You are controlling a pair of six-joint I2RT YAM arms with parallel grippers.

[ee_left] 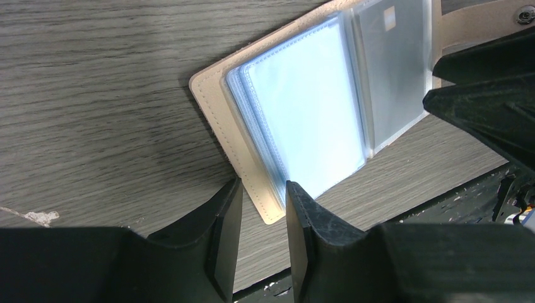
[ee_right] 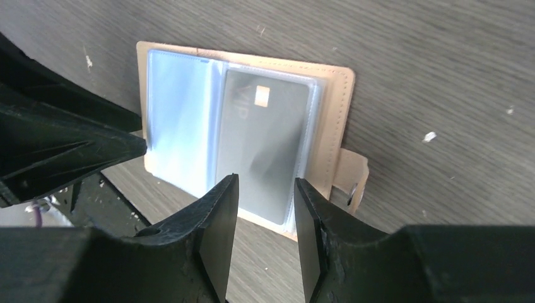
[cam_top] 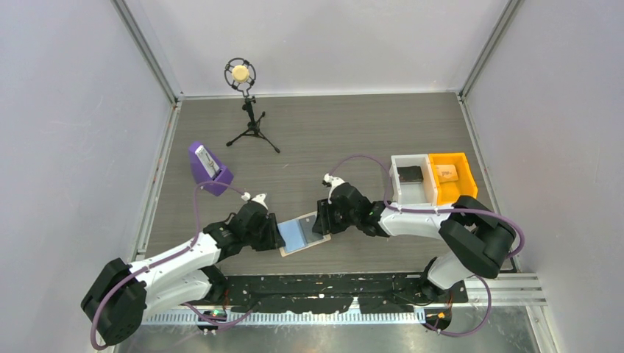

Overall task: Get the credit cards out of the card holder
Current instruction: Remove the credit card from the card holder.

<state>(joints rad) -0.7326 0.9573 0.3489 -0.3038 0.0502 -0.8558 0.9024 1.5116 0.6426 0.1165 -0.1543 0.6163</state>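
Note:
The card holder [cam_top: 300, 234] lies open on the table between my two grippers, tan outside [ee_left: 214, 107] with light blue clear sleeves. A grey credit card [ee_right: 265, 145] with a chip sits in the sleeve on the tab side and shows again in the left wrist view [ee_left: 394, 69]. My left gripper [ee_left: 263, 184] [cam_top: 278, 234] is open by a narrow gap, its fingers straddling the holder's near corner. My right gripper [ee_right: 266, 180] [cam_top: 321, 223] is open, its fingers on either side of the card's lower end without clamping it. The snap tab [ee_right: 353, 177] sticks out beside the right finger.
A white bin [cam_top: 410, 179] with a dark flat thing and an orange bin [cam_top: 450, 176] with a pale thing stand at the right. A purple stand [cam_top: 210, 168] is at the left, a microphone tripod [cam_top: 249, 103] at the back. The black rail [cam_top: 331, 283] runs just in front of the holder.

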